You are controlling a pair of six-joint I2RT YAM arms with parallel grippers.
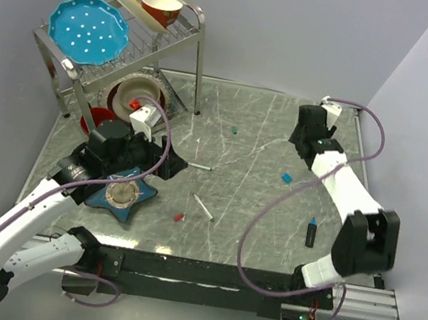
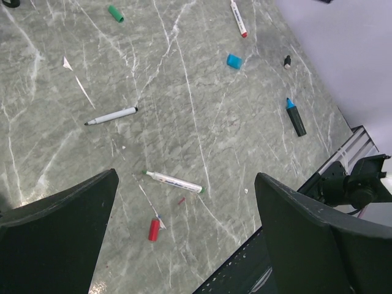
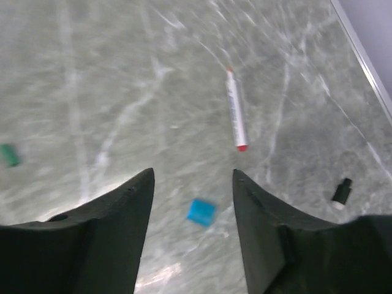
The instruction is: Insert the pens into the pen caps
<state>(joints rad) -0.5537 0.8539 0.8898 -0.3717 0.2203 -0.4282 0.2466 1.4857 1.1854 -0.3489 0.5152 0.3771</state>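
Left tool (image 2: 185,179) spread wide, right tool (image 3: 193,173) spread; four pens (image 2: 174,182), four caps (image 2: 233,60) loose on table (image 2: 245,128).

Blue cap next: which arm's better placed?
Likely right. The blue cap lies between the open jaws of the right gripper in its wrist view; the left gripper is nearer the red cap.

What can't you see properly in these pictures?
- Top view: the right arm hides the black cap and red-tipped pen.
- Right wrist view: the green cap is blurred at the left edge.
- Left wrist view: print on the green-tipped pen is too small to read.
- Top view: the left arm covers part of the star dish.
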